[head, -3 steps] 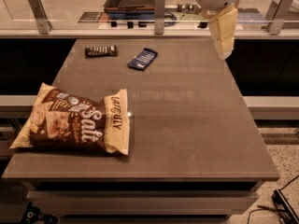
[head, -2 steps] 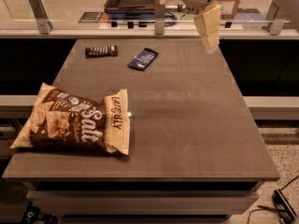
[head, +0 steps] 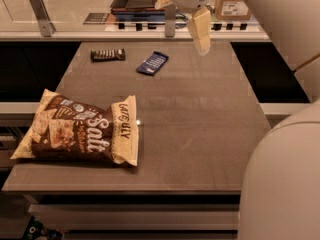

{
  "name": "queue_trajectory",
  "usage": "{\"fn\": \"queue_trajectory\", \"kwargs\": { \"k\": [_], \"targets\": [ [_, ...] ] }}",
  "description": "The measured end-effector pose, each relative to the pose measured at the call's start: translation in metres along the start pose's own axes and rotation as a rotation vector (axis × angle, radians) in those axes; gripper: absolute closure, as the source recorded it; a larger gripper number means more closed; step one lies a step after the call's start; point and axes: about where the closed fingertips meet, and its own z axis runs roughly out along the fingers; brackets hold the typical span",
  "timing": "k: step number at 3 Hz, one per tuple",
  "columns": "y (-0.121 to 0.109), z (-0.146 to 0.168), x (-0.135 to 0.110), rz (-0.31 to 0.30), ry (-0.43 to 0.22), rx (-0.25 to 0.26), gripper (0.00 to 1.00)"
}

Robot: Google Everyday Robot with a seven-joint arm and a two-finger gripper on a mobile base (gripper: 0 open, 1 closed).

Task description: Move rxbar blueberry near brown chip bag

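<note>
Task not started: bar untouched, gripper aloft.

On the desk (head: pixel 200 134) you have one brown chip bag (head: pixel 80 134) at the front left. Your one gripper (head: pixel 184 15) hangs well beyond the bag, above the far edge, fingers (head: pixel 201 30) spread, holding nothing. One dark bar (head: pixel 107 55) lies behind the bag. One rxbar blueberry (head: pixel 152 63) lies behind the bag and to its right, well apart from it. Left for you, by my reading: descend, pinch, carry, and set down by the bag.
</note>
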Motion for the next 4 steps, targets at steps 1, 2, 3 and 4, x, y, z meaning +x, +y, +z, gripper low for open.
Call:
{"fn": "queue_trajectory", "kwargs": {
  "k": [1,2,3,4],
  "targets": [
    [-0.008,0.006,0.010,-0.015,0.006,0.023,0.00],
    [-0.020,0.021,0.018,-0.060,-0.001,0.014,0.00],
    [-0.025,0.035,0.021,-0.087,-0.012,-0.016,0.00],
    [-0.032,0.054,0.018,-0.126,-0.032,-0.053,0.00]
  ]
}}
